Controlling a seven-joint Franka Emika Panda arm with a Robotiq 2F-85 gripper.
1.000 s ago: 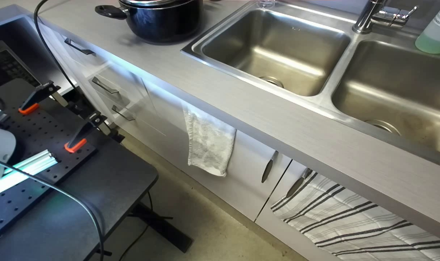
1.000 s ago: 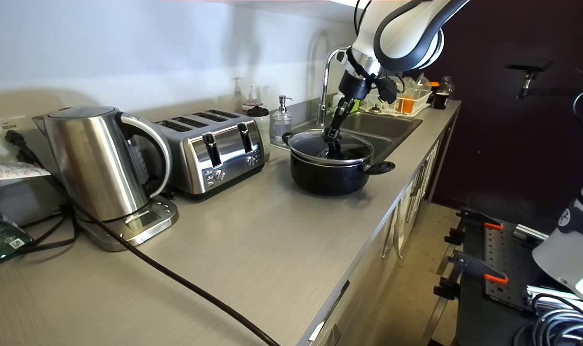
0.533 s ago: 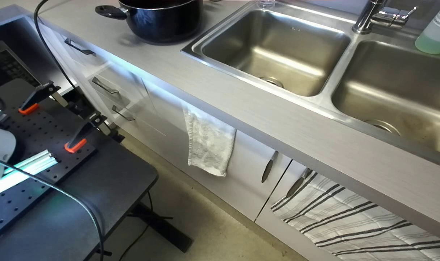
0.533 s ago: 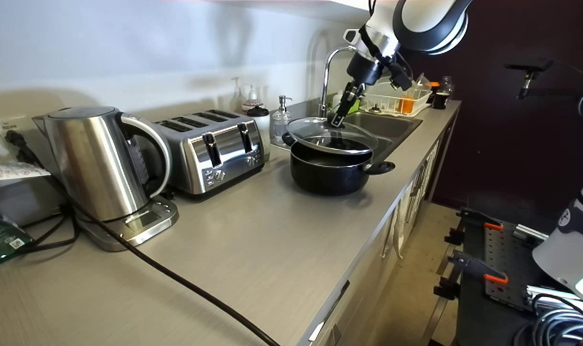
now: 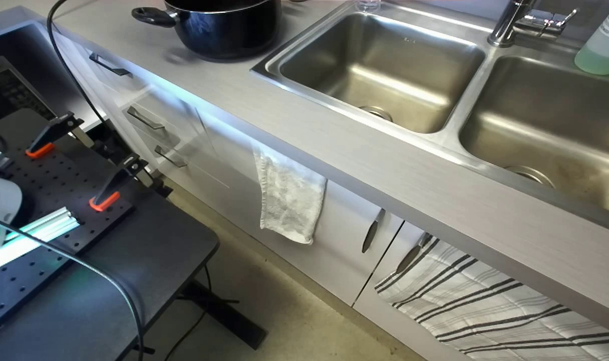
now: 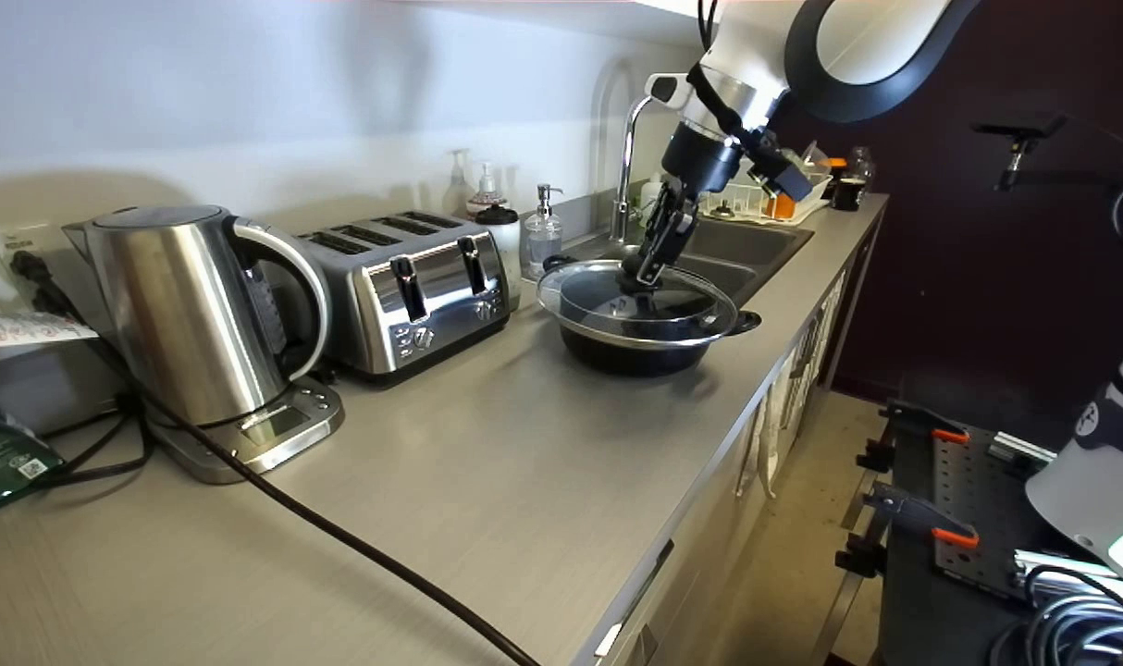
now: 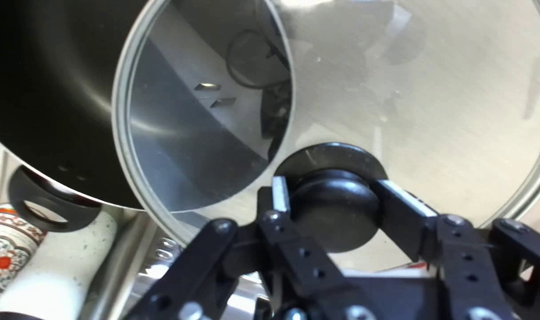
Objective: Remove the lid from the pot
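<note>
Silver-rimmed glass hangs under my gripper [image 7: 334, 191]: the lid [image 7: 341, 111], held by its black knob [image 7: 336, 218]. The two fingers [image 7: 280, 195] stand against either side of that knob, parted no farther than it demands, and have hold of nothing else. Lid and knob are round, so no long axis governs; what counts is how the lid lies to the navy-black pot [image 6: 631, 356]. In the wrist view the lid's rim laps across one side of the pot's mouth, and the rest reaches out over the worktop [image 6: 450, 490], on the side away from the double sink [image 5: 469, 98]. Whether rim and pot touch, I can't tell from here. I judge the removal nearly done. I'd carry the lid out that way, midway between the worktop's front and back edges, before lowering; dropped now, it could strike the pot's rim. As for containers, the part of the pot I can see into shows dark inner wall and nothing lying there. In an exterior view a soap bottle [image 5: 605, 42], by the worktop's back edge, is part filled with green liquid [image 5: 598, 61].
</note>
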